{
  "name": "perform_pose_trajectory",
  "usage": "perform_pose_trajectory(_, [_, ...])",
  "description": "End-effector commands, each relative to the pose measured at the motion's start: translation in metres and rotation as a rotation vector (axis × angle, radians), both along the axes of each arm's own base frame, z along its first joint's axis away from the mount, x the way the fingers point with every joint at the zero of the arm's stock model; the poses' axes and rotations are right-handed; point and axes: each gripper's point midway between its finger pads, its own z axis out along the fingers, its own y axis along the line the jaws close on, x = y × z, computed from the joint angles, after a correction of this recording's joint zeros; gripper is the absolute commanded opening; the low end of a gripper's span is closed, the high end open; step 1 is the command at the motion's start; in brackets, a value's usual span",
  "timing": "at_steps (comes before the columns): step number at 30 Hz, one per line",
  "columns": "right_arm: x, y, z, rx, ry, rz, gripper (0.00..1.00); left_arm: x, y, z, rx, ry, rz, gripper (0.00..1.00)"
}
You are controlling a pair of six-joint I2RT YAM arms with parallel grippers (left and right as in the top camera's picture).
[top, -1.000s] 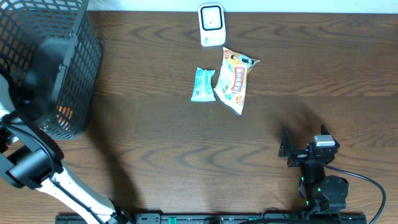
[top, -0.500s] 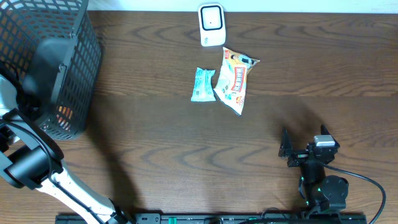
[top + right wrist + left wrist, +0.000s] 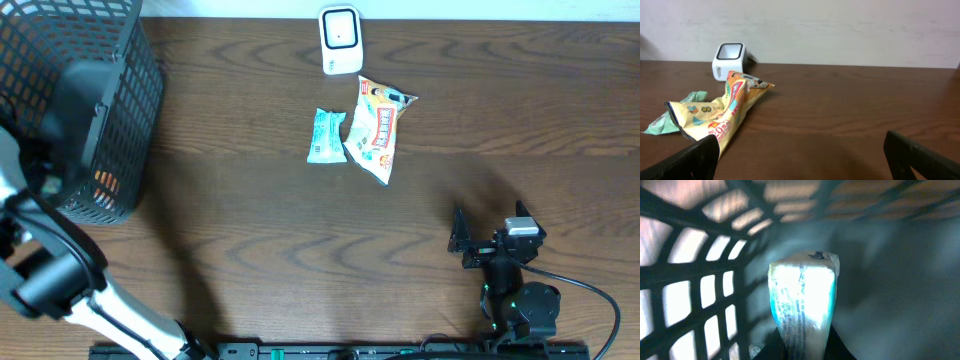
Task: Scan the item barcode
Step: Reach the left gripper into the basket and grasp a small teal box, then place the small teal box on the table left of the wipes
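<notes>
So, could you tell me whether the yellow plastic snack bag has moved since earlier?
No. The yellow plastic snack bag lies where it was, just below the white box-shaped scanner.

table point(image 3: 300, 230): dark wood, pretty roomy
left end: black mesh basket point(image 3: 135, 120)
far edge: little white scanner point(image 3: 340, 40)
middle: teal packet point(image 3: 325, 136) right up against a yellow-orange snack bag point(image 3: 375, 130), both near the scanner
</notes>
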Motion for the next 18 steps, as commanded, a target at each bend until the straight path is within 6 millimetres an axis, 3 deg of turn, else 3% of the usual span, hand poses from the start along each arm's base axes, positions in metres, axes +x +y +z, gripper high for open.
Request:
perform_pose_trajectory(1, [0.0,-0.004,-0.001,-0.012,0.0,-0.016,0.99,0.023,-0.004,0.098,0.087,-0.281,-0.04,0.08])
perform_pose_trajectory(4, [0.0,-0.004,-0.001,-0.012,0.0,-0.016,0.99,0.031,-0.019,0.149,0.114,-0.437,-0.091,0.08])
perform_pose_trajectory(10, [0.0,-0.004,-0.001,-0.012,0.0,-0.016,0.99,0.032,-0.08,0.245,0.078,-0.741,-0.27,0.07])
perform_pose_trajectory(13, [0.0,-0.004,-0.001,-0.012,0.0,-0.016,0.99,0.035,-0.12,0.287,0.058,-0.88,-0.401,0.08])
perform_pose_trajectory(18, [0.0,-0.004,-0.001,-0.012,0.0,-0.016,0.99,0.041,-0.222,0.335,-0.025,-1.039,-0.785,0.07])
